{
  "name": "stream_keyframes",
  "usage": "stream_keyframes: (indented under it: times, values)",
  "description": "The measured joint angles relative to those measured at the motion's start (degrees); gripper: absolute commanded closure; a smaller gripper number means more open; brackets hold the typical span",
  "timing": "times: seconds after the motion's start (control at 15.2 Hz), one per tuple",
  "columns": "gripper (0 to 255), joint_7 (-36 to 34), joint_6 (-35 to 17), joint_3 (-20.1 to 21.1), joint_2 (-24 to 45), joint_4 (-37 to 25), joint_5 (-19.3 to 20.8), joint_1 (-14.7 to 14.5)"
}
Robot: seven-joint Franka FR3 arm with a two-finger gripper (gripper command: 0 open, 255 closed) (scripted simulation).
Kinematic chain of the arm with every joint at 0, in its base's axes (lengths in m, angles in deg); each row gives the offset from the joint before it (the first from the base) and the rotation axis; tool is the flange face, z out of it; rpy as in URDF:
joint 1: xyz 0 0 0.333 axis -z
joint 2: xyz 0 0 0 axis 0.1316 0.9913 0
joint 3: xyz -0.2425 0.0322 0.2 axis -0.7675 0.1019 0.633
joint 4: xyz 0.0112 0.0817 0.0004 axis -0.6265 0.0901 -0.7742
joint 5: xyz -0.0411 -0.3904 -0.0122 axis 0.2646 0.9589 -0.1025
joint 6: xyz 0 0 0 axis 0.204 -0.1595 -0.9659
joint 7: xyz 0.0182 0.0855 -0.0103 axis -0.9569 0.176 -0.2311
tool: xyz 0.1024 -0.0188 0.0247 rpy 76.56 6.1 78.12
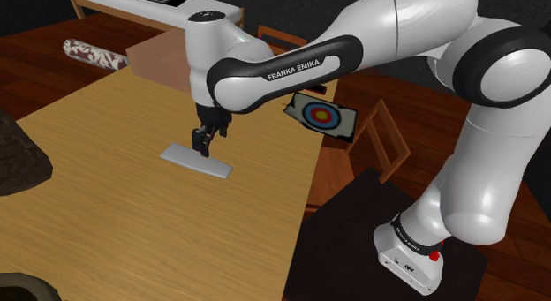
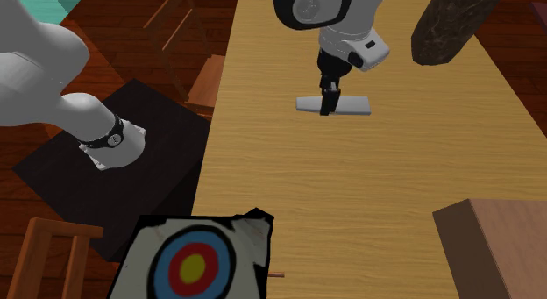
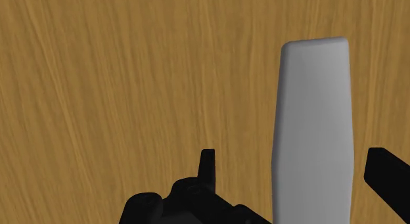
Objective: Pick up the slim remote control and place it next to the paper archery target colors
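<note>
Gripper point(image 1: 201, 142) hangs low over the grey slim remote control point(image 1: 216, 169) on the desk point(image 1: 132, 229), its 2 fingers point(image 3: 207, 167) apart across the narrow width so closing would clamp it.

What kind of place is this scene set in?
Probably a dining room in a house: a long wooden table, wooden chairs beside it, and a dark wooden plank floor.
</note>
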Motion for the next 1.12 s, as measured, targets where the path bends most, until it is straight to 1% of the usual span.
stream_keyframes:
  times: [0.2, 0.33, 0.73, 1.12]
  values:
    - [0, -0.5, 0.3, 0.3, 5.5, -5.9, 2.3, -2.7]
    - [0, -0.6, 0.0, 0.2, 7.7, -7.8, 3.1, -3.5]
    - [0, -1.1, -3.1, -0.2, 10.0, -6.9, 4.0, -3.9]
    - [0, -1.1, -3.6, -0.3, 10.2, -6.6, 4.1, -3.9]
